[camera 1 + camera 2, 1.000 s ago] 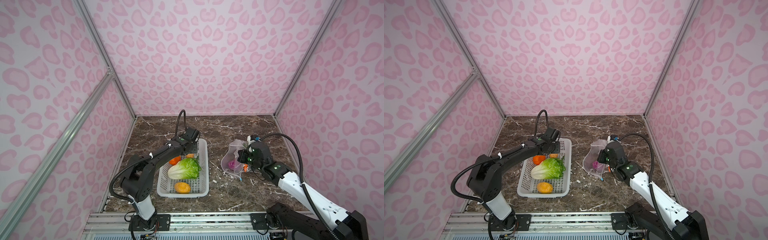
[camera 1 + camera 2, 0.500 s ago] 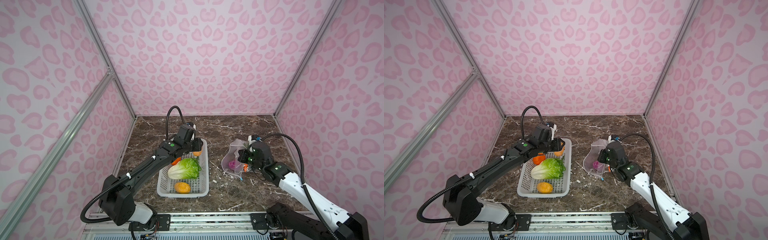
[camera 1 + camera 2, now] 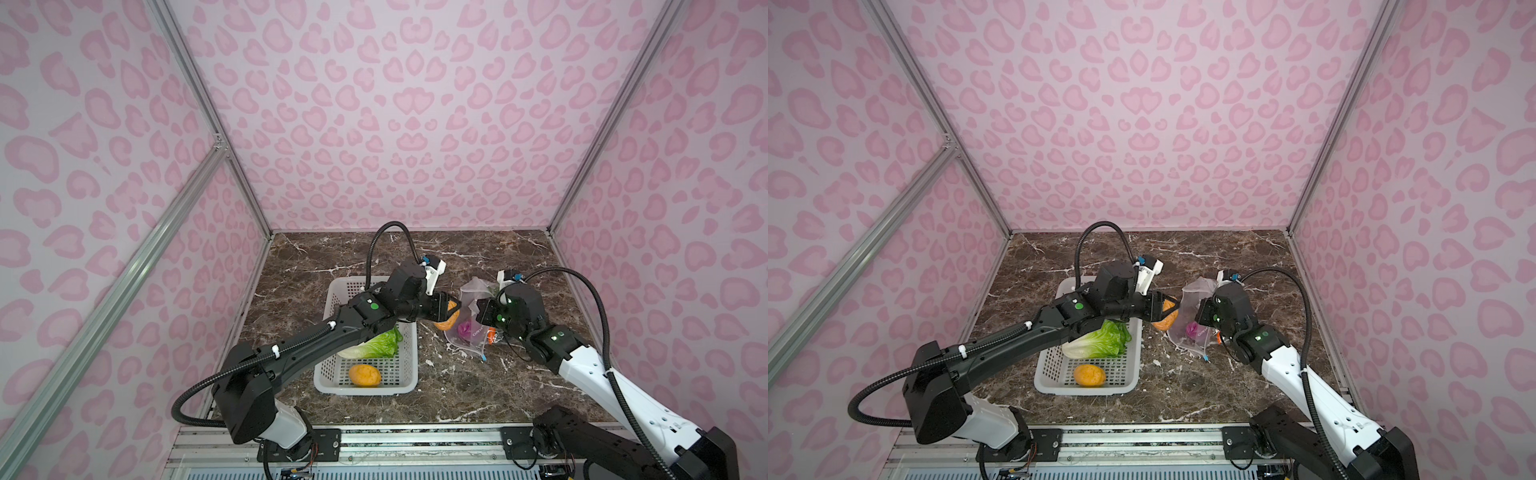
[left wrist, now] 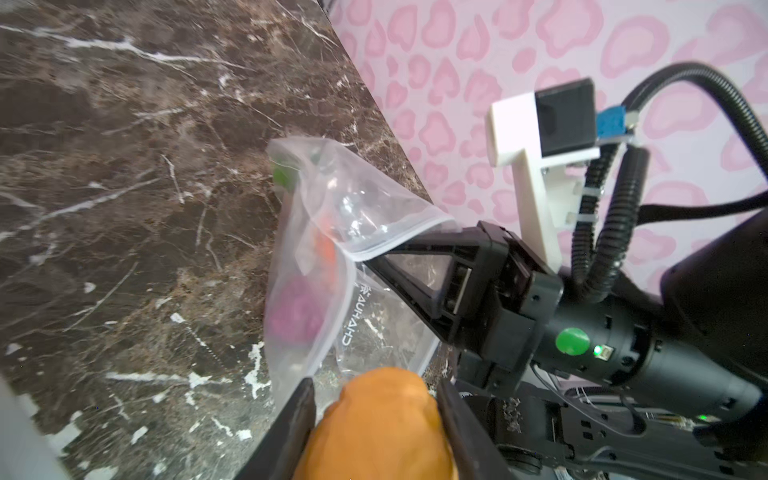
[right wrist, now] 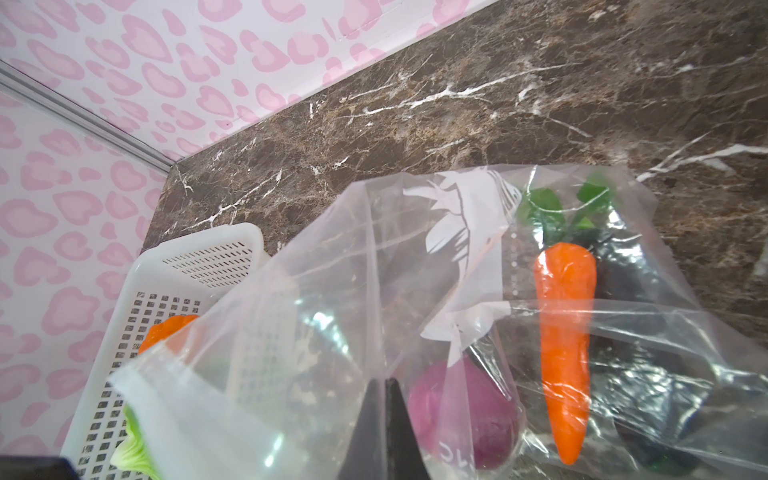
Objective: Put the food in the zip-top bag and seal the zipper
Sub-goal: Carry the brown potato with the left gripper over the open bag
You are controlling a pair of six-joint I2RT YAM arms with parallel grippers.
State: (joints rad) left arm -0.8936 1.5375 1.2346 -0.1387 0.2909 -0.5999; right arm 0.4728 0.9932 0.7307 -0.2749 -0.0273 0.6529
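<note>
White lettering point(image 4: 356, 318) printed on the clear crinkly plastic zip-top bag point(image 3: 473, 291) shows back to front through the film. It looks like "CHAHUA" beside one Chinese character, though the crinkles leave that unsure.

The left claw point(image 4: 376, 384) is partly open, its two black fingers pressed on either side of a yellow-orange round toy vegetable point(image 4: 378, 432). It holds this above the brown marble tabletop point(image 3: 457, 395), between the white perforated plastic basket point(image 3: 365, 390) and the bag, just beside the bag's mouth. The right claw point(image 5: 384, 399) is closed, pinching the thin zipper strip point(image 4: 397, 245) at the mouth edge and holding it up, so the mouth gapes toward the basket.

The bag lies right of the tabletop's centre, midway back. Inside it are an orange carrot with green top point(image 5: 565, 332), a purple onion point(image 5: 457, 415) and a dark eggplant-like piece point(image 5: 636, 291).

In the basket, nearer the front edge, lie a green-white lettuce head point(image 3: 376, 345), a second yellow-orange round point(image 3: 364, 375) and an orange piece point(image 5: 166, 332). The left arm point(image 3: 311, 345) crosses over the basket.
</note>
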